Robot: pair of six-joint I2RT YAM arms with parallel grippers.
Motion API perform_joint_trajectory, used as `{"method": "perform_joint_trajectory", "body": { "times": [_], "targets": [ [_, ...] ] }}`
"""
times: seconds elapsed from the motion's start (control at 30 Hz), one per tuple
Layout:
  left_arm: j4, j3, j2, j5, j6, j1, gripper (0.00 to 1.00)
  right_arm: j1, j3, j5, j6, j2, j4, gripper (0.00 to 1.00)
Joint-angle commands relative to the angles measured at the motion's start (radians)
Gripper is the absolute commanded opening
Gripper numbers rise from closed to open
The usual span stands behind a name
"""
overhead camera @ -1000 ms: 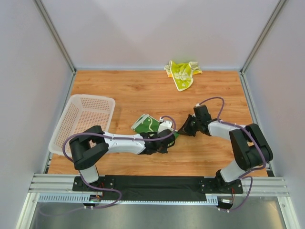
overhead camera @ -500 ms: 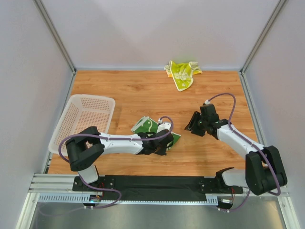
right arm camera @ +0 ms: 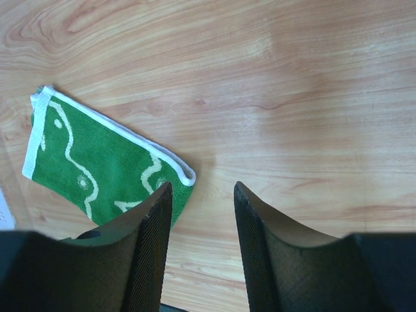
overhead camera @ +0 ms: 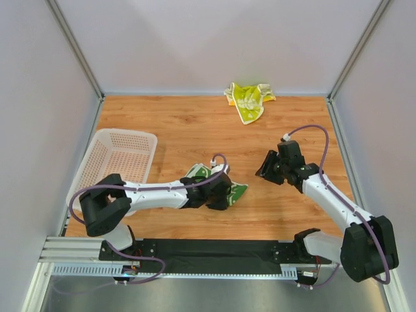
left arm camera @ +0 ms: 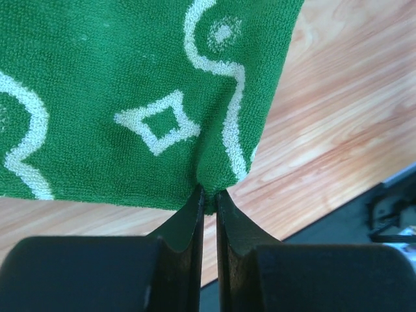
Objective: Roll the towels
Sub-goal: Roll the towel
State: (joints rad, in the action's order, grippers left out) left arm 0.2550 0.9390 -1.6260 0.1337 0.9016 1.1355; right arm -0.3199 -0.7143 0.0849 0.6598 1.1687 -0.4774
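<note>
The dark green towel (overhead camera: 238, 191) is being pinched at its edge by the left hand (overhead camera: 223, 190), with the two fingers (left arm camera: 188, 224) being pressed nearly together and only a thin fold of cloth caught between their tips. The towel is being shown near the front middle of the bench (overhead camera: 182, 123), partly covered by that hand, with its white pattern facing up and a white border along one side. The right hand (right arm camera: 202, 188) is being held with its jaws moderately apart and nothing between them, over bare wood just to the right of the towel's corner and not touching it. Its fingertips are being held clear above the bench. The yellow and lime-green towel (overhead camera: 247, 99) is being left crumpled at the far edge of the bench, against the back wall and well apart from both hands. A white basket (overhead camera: 127, 132) is being seen at the left side of the bench, beside the left arm
</note>
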Motion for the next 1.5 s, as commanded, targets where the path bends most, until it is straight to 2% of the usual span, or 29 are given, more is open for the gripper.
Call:
{"method": "perform_joint_trajectory", "body": {
  "times": [0.0, 0.23, 0.47, 0.63, 0.77, 0.97, 1.2, 1.47],
  "targets": [
    [-0.089, -0.067, 0.077, -0.100, 0.118, -0.036, 0.13, 0.001, -0.014, 0.036, -0.028, -0.043, 0.003, 0.44],
    [-0.307, -0.232, 0.136, -0.253, 0.227, -0.126, 0.12, -0.007, -0.013, 0.088, -0.049, -0.081, 0.006, 0.43],
    [-0.451, -0.373, 0.196, -0.295, 0.333, -0.184, 0.11, -0.060, -0.011, 0.186, -0.074, -0.101, 0.051, 0.42],
    [-0.533, -0.463, 0.267, -0.316, 0.413, -0.220, 0.11, -0.108, 0.025, 0.272, -0.081, -0.101, 0.149, 0.42],
    [-0.462, -0.459, 0.275, -0.348, 0.454, -0.253, 0.11, -0.126, 0.070, 0.407, -0.072, -0.087, 0.273, 0.40],
    [-0.470, -0.496, 0.255, -0.388, 0.499, -0.302, 0.11, -0.153, 0.127, 0.502, -0.048, -0.052, 0.425, 0.37],
    [-0.493, -0.516, 0.204, -0.473, 0.496, -0.384, 0.11, -0.202, 0.148, 0.520, -0.023, 0.043, 0.536, 0.35],
    [-0.592, -0.551, 0.146, -0.568, 0.536, -0.465, 0.11, -0.277, 0.151, 0.544, -0.023, 0.140, 0.655, 0.34]
  ]
}}
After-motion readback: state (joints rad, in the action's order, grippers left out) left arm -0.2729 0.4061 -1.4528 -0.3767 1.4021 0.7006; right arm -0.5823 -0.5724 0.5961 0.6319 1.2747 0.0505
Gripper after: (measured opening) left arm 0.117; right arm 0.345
